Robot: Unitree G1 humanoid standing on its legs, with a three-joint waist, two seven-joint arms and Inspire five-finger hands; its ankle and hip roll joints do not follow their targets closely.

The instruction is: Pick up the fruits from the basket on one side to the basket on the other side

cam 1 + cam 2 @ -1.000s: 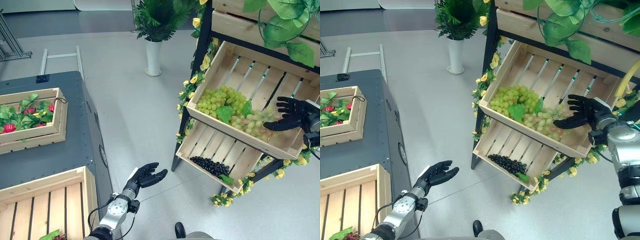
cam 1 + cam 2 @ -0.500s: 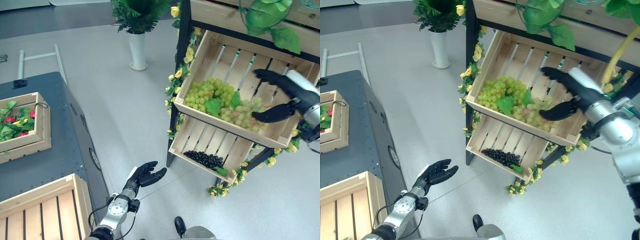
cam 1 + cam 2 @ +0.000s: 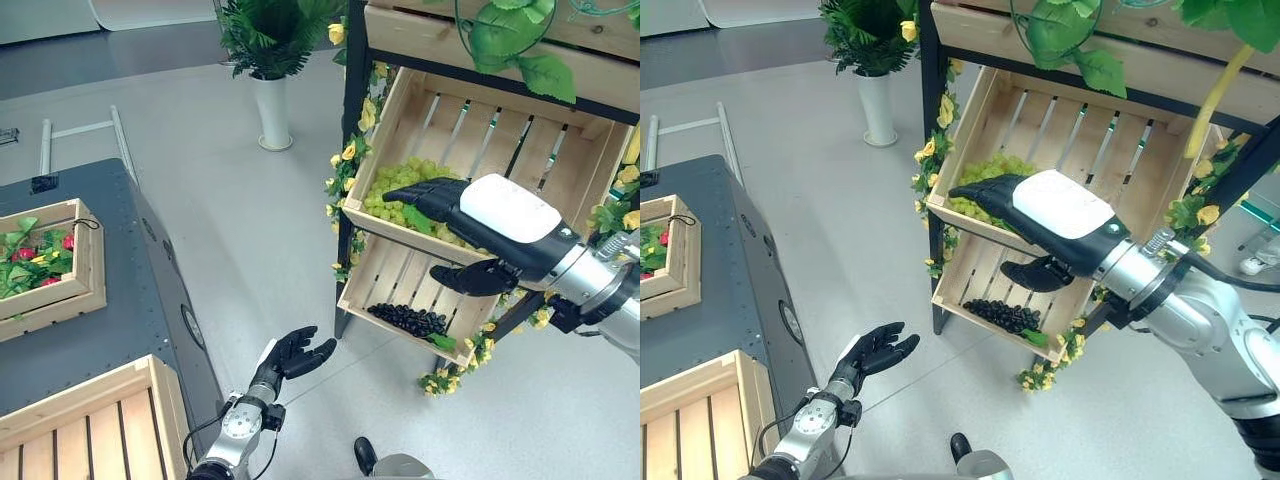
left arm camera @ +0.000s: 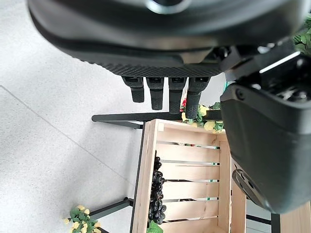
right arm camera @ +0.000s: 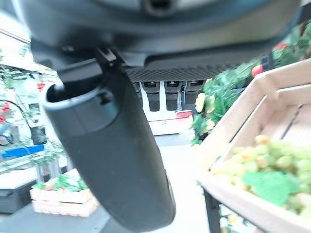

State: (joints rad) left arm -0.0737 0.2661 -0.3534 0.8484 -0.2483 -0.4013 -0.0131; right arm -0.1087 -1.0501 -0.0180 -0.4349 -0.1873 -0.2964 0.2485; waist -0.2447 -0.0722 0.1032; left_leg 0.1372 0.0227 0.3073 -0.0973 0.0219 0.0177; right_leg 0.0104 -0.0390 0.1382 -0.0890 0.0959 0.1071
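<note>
Two hands hold nothing: the right hand (image 3: 470,215), fingers straight, thumb apart, passes over the green grapes (image 3: 395,200) in the upper shelf crate (image 3: 520,150), moving away from them, while the left hand (image 3: 292,354) idles low, relaxed.

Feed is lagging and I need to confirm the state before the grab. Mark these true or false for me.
1. The right hand is open above the green grapes. True.
2. The right hand grips a bunch of grapes. False: its fingers are straight and hold nothing.
3. The black grapes lie in the lower crate. True.
4. The left hand rests inside the upper crate. False: it hangs open above the floor, beside the dark cabinet.
</note>
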